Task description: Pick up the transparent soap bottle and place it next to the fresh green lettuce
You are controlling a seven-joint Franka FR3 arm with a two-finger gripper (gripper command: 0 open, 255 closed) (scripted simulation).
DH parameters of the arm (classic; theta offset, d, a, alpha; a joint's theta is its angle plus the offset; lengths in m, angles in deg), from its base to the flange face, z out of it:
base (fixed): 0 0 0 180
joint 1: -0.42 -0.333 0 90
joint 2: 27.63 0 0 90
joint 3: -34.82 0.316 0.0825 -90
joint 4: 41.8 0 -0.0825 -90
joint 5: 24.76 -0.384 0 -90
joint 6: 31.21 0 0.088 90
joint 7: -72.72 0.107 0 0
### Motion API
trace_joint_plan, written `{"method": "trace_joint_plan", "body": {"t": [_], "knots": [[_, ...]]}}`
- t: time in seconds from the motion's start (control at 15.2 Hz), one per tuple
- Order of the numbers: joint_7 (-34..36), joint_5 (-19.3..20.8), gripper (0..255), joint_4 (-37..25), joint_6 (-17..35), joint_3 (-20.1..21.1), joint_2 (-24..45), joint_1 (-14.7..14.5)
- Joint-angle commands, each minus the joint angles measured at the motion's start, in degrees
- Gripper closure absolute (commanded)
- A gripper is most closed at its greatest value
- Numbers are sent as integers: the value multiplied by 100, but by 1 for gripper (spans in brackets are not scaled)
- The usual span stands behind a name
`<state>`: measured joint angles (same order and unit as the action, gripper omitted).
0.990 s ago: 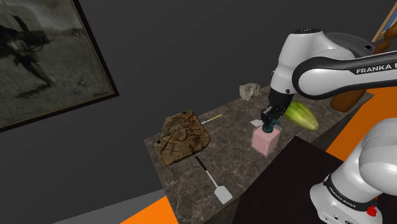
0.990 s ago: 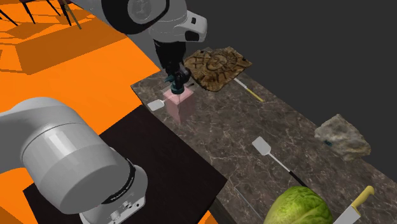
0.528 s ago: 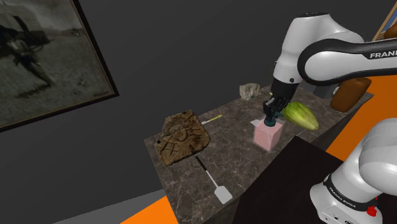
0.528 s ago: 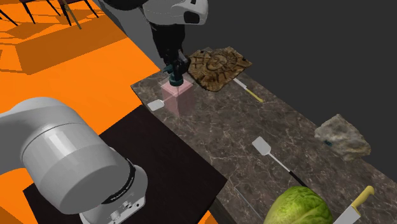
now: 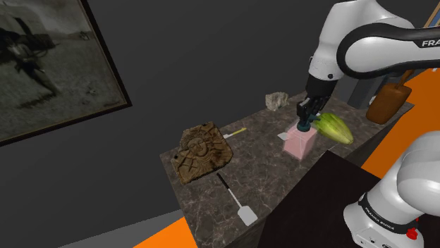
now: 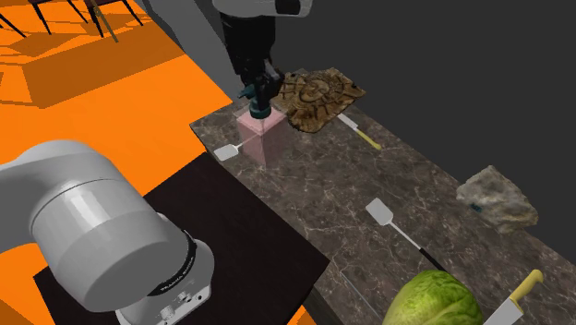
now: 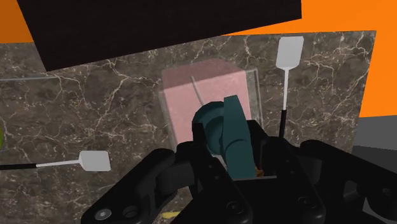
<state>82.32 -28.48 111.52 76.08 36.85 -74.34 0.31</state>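
Has hoisted the clear, pink-filled soap bottle off the bench over the last second — sat squarely on the marble then, hangs a little above it now, carried slightly toward the lettuce. Holds it with the black gripper by the teal pump head, jaws pinching that head from both sides, bottle upright beneath. Suggests the pick-up half is done; leaves the carry and the set-down.

Still well apart from the lettuce in the second exterior view, with a white spatula lying on the bench between bottle and lettuce, and a yellow-handled knife just beside the lettuce. Probably calls for enough height to pass over the spatula, then a bare spot close to the lettuce and off the knife.

As for writing — shows white capitals beginning "FR" on the arm's upper link, cut off at the shoulder view's edge; offers no legible label on the bottle itself
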Motion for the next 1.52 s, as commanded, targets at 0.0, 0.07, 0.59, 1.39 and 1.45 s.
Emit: {"method": "trace_joint_plan", "body": {"t": [0.0,0.07,0.59,1.39,1.45], "knots": [[-259,176,255,-20,-6,-233,26,145],[-406,275,255,-24,12,-366,53,228],[-1563,988,255,-320,252,-1425,588,806],[-3301,1368,255,-1567,705,-2945,2199,1169],[-3457,1342,255,-1710,734,-3071,2367,1171]]}}
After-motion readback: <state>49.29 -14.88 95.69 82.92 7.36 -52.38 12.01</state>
